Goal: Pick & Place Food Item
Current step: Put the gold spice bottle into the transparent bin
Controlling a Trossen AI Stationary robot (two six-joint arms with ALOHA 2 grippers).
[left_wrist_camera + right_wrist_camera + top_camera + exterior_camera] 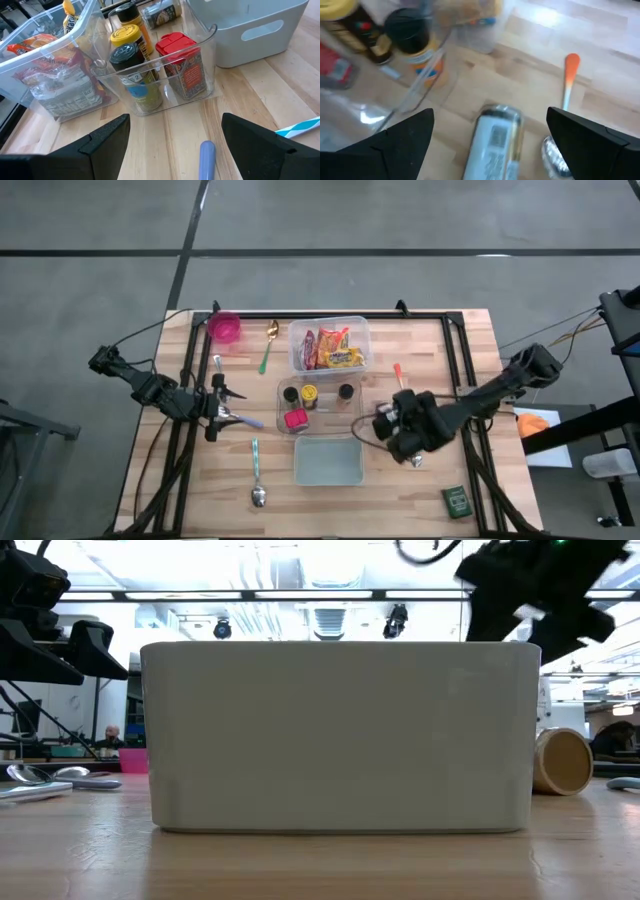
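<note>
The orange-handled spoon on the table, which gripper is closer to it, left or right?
Right. The right gripper, open, hovers just beside the orange-handled spoon, with a tipped jar below its fingers. The left gripper, open, sits across the table beyond the clear spice bin.

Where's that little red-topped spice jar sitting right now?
The red-topped jar stands in the clear organizer at the table's middle, on its left-arm side, just behind the pale bin; the left wrist view shows it beside the yellow-lidded jar.

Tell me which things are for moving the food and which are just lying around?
Job, probably: right hand, open over the lying jar; jar tray; snack bin; grey bin.
Lying about: pink cup; green spoon; teal spoon; orange spoon; green box; left hand, waiting.
</note>
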